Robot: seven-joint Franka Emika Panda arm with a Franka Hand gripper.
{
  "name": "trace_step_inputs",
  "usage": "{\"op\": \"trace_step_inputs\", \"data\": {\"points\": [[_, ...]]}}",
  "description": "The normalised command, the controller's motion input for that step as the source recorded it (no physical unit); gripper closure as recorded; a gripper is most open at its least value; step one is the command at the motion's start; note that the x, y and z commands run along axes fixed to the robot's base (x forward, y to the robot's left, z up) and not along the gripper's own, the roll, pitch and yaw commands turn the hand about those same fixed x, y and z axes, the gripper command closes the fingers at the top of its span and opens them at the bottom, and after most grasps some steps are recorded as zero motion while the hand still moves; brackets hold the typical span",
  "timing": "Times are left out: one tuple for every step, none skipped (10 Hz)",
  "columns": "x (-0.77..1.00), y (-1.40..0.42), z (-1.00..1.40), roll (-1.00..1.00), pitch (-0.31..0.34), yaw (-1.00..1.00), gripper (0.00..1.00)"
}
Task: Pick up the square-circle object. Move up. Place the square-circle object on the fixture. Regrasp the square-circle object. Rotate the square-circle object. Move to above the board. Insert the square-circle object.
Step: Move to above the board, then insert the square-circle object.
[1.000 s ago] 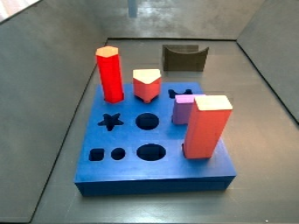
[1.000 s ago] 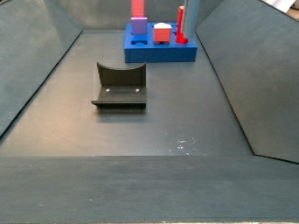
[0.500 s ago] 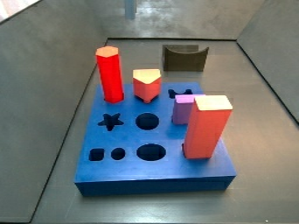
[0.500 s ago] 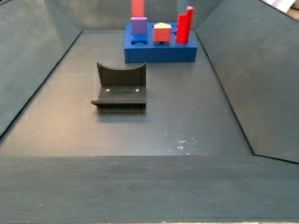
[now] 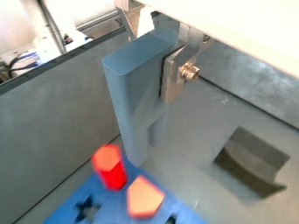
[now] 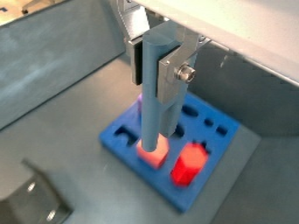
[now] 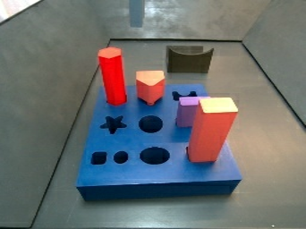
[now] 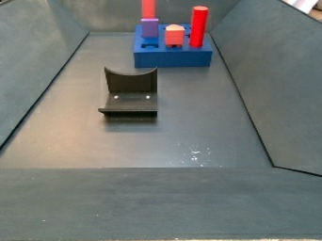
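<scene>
Between the silver finger plates of the claw (image 5: 156,54), high over the workspace: the square-circle object (image 5: 132,101), clamped at its upper end, hanging long axis down. Both wrist views show the same hold; in a wrist view a plate with its screw (image 6: 177,70) lies flat against the bar's side. The claw itself is out of frame in both side views.

Below the bar's lower end: the board (image 6: 176,162), blue, its star, round and square holes partly visible. In a wrist view the tip overlaps the salmon peg (image 6: 152,154) in line of sight; its height above the board cannot be told. Red hexagonal peg (image 5: 108,166) stands just beside that line.

Apart from the board: the fixture (image 8: 130,92), dark, notch empty, nothing resting on it.

Standing on the board in a side view: red peg, orange pentagon peg (image 7: 149,86), lilac block (image 7: 188,112), large salmon block (image 7: 213,129).

Task status, judged: pick-up, fixture placement, regrasp and rotation appear done, the bar being held vertical and the fixture bare. Claw is over or near the board. Remaining: final alignment over the matching hole, then insertion; bar not yet seated.
</scene>
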Motion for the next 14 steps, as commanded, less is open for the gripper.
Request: {"op": "trace_step_inputs", "data": {"points": [[0.25, -0.74, 0.14, 0.03, 0.136, 0.01, 1.0], [0.19, -0.39, 0.08, 0.06, 0.148, 0.01, 1.0], [0.16, -0.28, 0.06, 0.07, 0.145, 0.01, 1.0], [0.0, 0.0, 0.0, 0.0, 0.0, -0.01, 1.0], [0.0, -0.19, -0.05, 0.0, 0.0, -0.49, 1.0], [0.09, -0.35, -0.05, 0.0, -0.024, -0.77, 1.0], [0.01, -0.36, -0.02, 0.0, -0.024, -0.83, 1.0], [0.01, -0.33, -0.03, 0.0, -0.027, -0.85, 1.0], [0.0, -0.34, -0.06, -0.01, -0.037, -0.84, 1.0], [0.0, -0.31, -0.07, -0.01, -0.034, -0.87, 1.0], [0.0, -0.26, -0.11, -0.01, -0.037, -0.9, 1.0], [0.0, -0.28, -0.17, -0.03, -0.084, -0.87, 1.0], [0.0, -0.31, -0.19, -0.04, -0.084, -0.83, 1.0], [0.0, -0.23, -0.14, -0.01, -0.026, -0.84, 1.0]]}}
